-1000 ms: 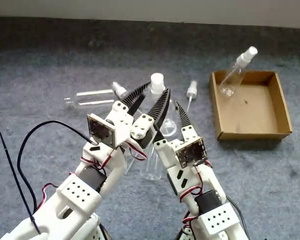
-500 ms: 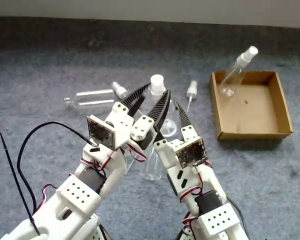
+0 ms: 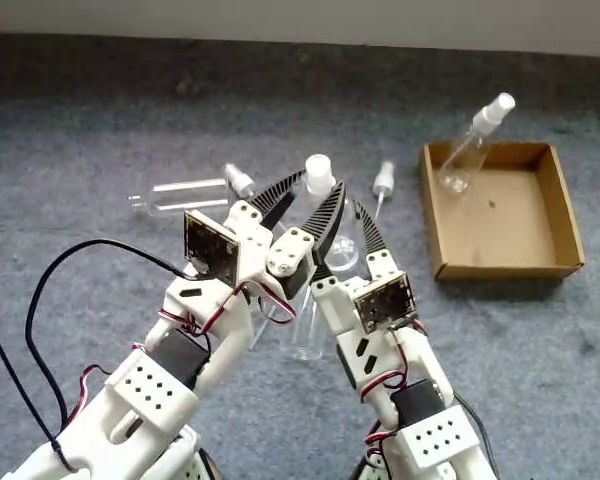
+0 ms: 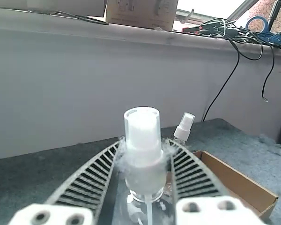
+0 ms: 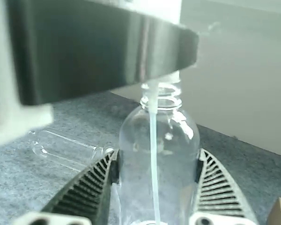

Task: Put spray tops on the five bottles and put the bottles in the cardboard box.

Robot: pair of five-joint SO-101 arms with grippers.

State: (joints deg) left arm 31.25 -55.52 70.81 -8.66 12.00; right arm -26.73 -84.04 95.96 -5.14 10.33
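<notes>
Capping under way; by my count one of five boxed.
Left gripper (image 4: 144,143) pinched white spray top (image 4: 142,129) over clear plastic bottle (image 5: 159,140) clamped by right gripper (image 5: 157,161); capped bottle (image 3: 470,150) leaned in brown cardboard box (image 3: 565,205).

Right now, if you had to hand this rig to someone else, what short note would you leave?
Left gripper: shut on a spray top.
Right gripper: shut on a bottle, the top's tube inside it, neck threads bare.
Done: one capped bottle leans in the box.
To do: seat this top, box that bottle; two bare bottles and two loose tops lie on the carpet.
</notes>
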